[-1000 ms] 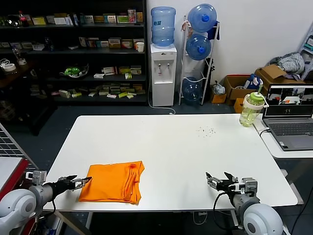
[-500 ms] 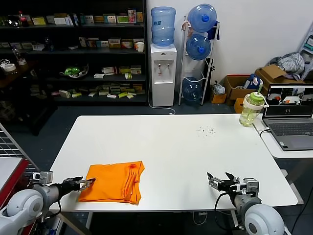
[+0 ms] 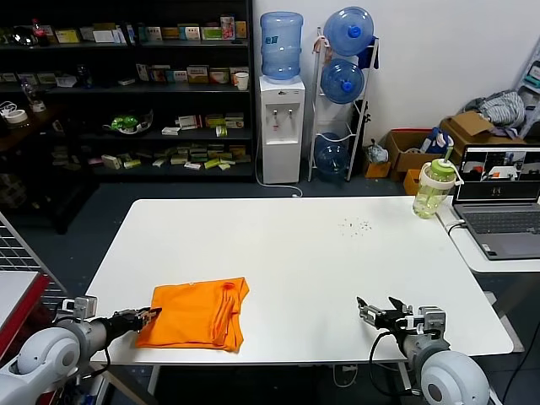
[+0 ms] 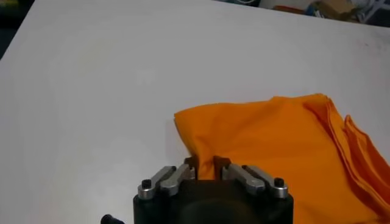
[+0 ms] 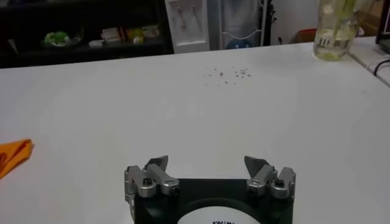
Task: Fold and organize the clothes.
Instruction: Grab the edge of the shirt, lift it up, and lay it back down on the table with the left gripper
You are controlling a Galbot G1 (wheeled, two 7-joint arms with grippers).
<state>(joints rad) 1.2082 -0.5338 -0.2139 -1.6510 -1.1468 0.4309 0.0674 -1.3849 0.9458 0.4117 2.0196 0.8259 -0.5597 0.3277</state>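
Note:
The bright orange T-shirt [image 3: 198, 312] lies folded into a rough square at the front left of the white table [image 3: 295, 245]. My left gripper [image 3: 148, 315] is at the shirt's near left edge, low on the table. In the left wrist view it [image 4: 205, 161] is closing on a fold of the orange cloth [image 4: 286, 146]. My right gripper [image 3: 380, 305] is open and empty, hovering at the table's front right, well apart from the shirt. In the right wrist view its fingers [image 5: 207, 161] stand wide apart, and one corner of the shirt [image 5: 12, 155] shows at the edge.
A green drinking bottle [image 3: 433, 189] stands at the table's far right corner, beside a laptop [image 3: 502, 202] on a side table. Small specks [image 3: 359, 224] lie on the far right of the table. Shelves and a water dispenser stand behind.
My left gripper has come down at the shirt's edge and is closing on it; it was open a second ago. The right arm has barely moved.

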